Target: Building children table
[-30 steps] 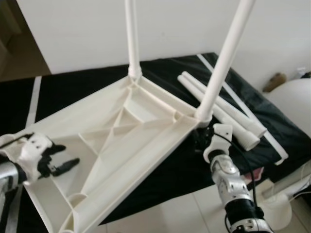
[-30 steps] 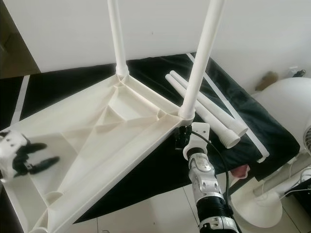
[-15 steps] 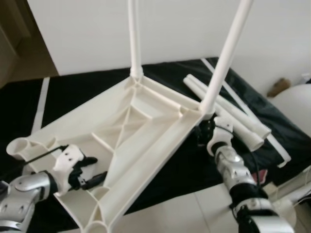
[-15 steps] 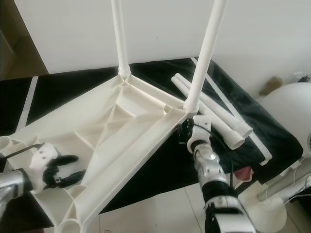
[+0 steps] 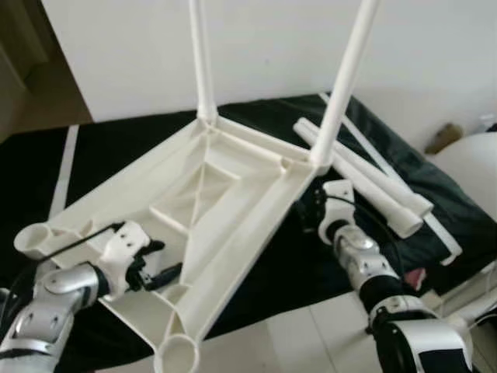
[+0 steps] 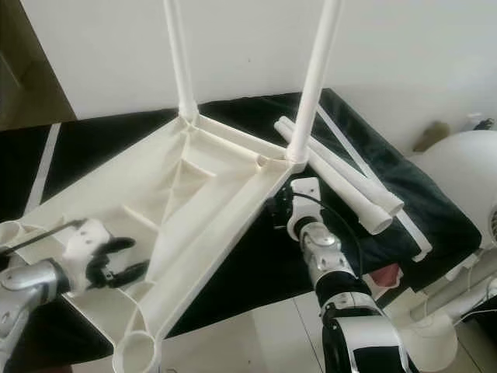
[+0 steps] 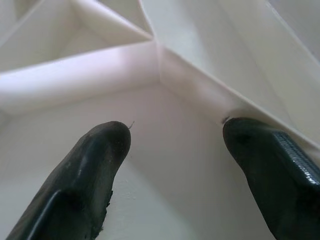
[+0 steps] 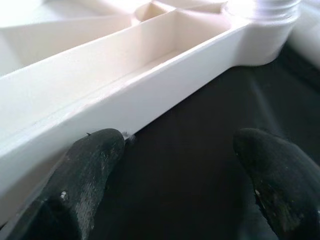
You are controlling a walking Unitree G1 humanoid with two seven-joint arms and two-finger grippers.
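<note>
The white plastic tabletop point(image 5: 233, 194) lies upside down on a black cloth. Two legs point(image 5: 345, 78) stand upright in its far and right corner sockets. Both the left socket point(image 5: 35, 241) and the near socket point(image 5: 177, 357) are empty. Two loose legs point(image 5: 373, 183) lie on the cloth to the right. My left gripper point(image 5: 165, 261) is open over the ribs near the near corner, its fingertips point(image 7: 102, 150) just above the inner floor. My right gripper point(image 6: 276, 211) is open beside the right corner, with one fingertip point(image 8: 97, 155) against the rim's outer wall.
A long white strip point(image 6: 373, 183) lies on the cloth past the loose legs. A white fan base point(image 6: 423, 334) and a round white object point(image 6: 466, 163) stand to the right on the tiled floor. A white wall runs behind.
The view has shifted, and the near socket has come into sight. My left gripper has moved from the tabletop's left edge inward to the ribs by the near corner. The right gripper stays at the right corner.
</note>
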